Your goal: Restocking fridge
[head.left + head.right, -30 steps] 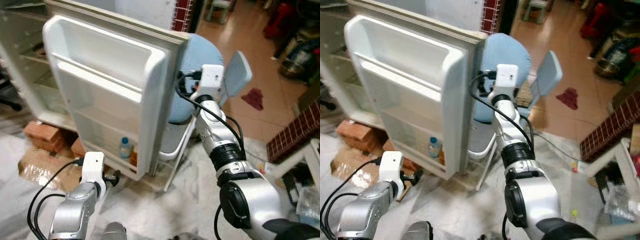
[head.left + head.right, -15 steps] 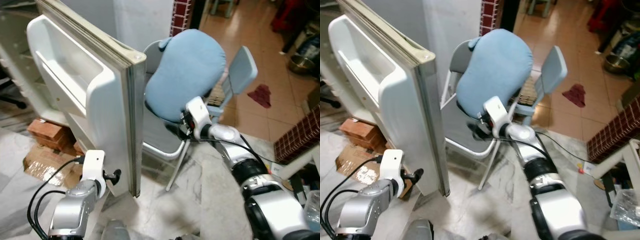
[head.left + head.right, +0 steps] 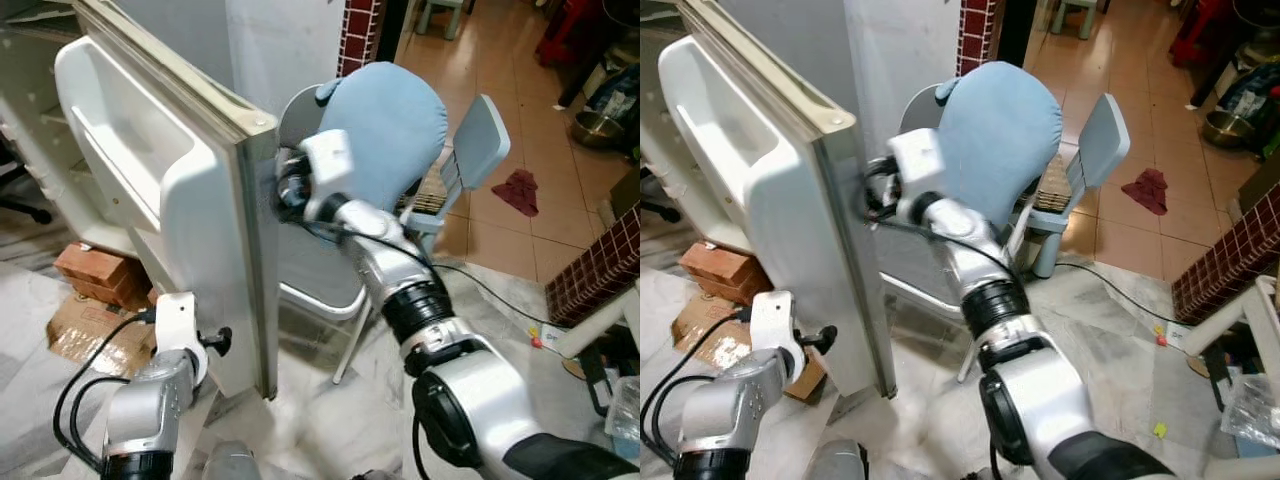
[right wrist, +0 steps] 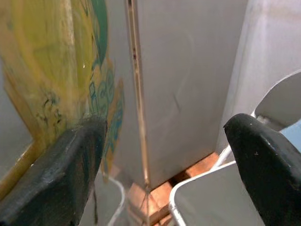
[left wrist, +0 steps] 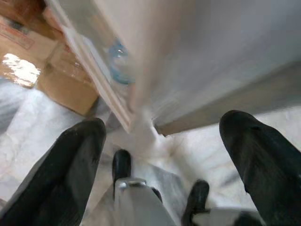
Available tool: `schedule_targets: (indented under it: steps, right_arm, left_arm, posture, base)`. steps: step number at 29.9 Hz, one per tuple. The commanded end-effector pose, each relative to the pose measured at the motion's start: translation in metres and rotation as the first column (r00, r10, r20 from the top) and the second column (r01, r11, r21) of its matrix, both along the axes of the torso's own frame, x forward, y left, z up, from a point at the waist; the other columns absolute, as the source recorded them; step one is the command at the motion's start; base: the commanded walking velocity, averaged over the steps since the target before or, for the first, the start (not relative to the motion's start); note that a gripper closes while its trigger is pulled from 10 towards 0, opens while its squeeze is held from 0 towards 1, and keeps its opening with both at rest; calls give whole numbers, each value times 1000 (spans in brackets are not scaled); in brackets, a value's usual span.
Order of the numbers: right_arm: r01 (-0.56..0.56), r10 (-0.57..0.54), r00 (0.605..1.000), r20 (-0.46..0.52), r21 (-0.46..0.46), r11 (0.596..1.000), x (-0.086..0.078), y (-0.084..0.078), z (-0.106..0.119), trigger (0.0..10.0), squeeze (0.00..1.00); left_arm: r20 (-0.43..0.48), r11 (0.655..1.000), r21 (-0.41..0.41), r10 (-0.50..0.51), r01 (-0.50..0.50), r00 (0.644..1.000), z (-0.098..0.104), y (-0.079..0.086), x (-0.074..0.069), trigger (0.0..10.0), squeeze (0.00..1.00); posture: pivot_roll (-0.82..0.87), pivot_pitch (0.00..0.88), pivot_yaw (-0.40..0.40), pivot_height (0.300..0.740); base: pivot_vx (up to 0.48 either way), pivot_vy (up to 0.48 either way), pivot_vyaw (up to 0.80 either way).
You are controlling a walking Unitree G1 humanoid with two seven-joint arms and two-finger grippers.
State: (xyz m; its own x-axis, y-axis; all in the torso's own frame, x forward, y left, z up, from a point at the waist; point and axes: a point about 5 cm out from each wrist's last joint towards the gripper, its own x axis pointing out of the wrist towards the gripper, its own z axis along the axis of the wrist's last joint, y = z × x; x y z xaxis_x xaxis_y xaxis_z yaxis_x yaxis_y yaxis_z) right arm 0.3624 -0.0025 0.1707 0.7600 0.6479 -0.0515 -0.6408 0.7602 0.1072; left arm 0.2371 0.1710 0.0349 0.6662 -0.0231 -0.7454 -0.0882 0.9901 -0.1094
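I am bringing the right gripper, fingers apart, back against the fridge door, closing it; left gripper is open too.

Glossy plastic, soft cloth, polished tile

The fridge door is showing smooth white plastic; the chair's cover is looking like matt blue cloth; the floor tiles are gleaming.
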Motion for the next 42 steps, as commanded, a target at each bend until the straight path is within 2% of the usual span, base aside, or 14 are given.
schedule_targets:
  steps: [1,4,6,9,12,15,17,19,20,22,25,27,34,42]
  right_arm:
    - [-88,89,996,-8,60,994,-14,36,7,10000,0]
    - [-96,94,995,31,56,994,-14,41,15,10000,0]
    - [-96,94,995,35,67,993,-14,42,17,10000,0]
    - [-93,89,994,63,62,994,-15,46,24,10000,0]
    - [-104,102,994,50,50,993,-16,49,21,10000,0]
    - [-90,89,996,29,43,995,-15,48,18,10000,0]
    - [-79,78,997,23,29,996,-13,46,16,10000,0]
    - [-72,72,997,19,26,997,-12,44,15,10000,0]
    - [-72,72,997,19,26,997,-12,44,15,10000,0]
    - [-65,65,998,14,18,998,-11,42,14,10000,0]
    - [-59,59,998,3,6,998,-10,42,10,10000,0]
    - [-45,44,999,-13,-3,999,-9,40,7,10000,0]
    - [-17,16,999,-34,-26,1000,-6,32,-2,10000,0]
    - [-22,21,999,-37,-28,999,-7,34,-3,10000,0]
  left_arm:
    - [-5,998,-3,-59,59,998,3,-6,1,10000,0]
    - [31,994,93,-56,53,998,6,10,-3,10000,0]
    - [37,991,124,-48,43,998,6,15,-4,10000,0]
    - [32,945,316,-99,84,995,0,37,-14,10000,0]
    - [39,928,354,-136,113,990,1,34,-14,10000,0]
    - [53,876,445,-233,186,971,4,27,-11,10000,0]
    - [110,873,455,-248,173,962,9,23,-9,10000,0]
    - [185,884,451,-223,118,957,15,25,-9,10000,0]
    - [185,884,451,-223,118,957,15,25,-9,10000,0]
    - [271,892,450,-181,42,945,24,30,-9,10000,0]
    - [335,860,509,-210,11,919,33,34,-8,10000,0]
    - [353,817,574,-309,56,883,37,27,-8,10000,0]
    - [364,827,560,-305,55,880,35,26,-10,10000,0]
    - [372,824,564,-315,57,873,34,26,-9,10000,0]
  posture:
    - [142,0,-74,740]
    - [173,0,-80,740]
    - [173,0,-80,740]
    - [200,0,-97,740]
    - [200,0,-101,740]
    - [195,0,-105,740]
    - [193,0,-106,740]
    - [195,0,-106,740]
    - [195,0,-106,740]
    - [203,0,-106,740]
    - [203,0,-104,740]
    - [202,0,-104,740]
    - [202,0,-103,740]
    - [203,0,-101,740]
  base:
    - [0,0,0]
    - [0,0,0]
    - [0,0,0]
    - [0,0,533]
    - [0,0,800]
    - [0,0,800]
    - [0,0,431]
    - [0,0,431]
    - [0,0,431]
    - [0,0,0]
    - [0,0,0]
    - [0,0,0]
    - [-119,0,0]
    - [-231,0,0]
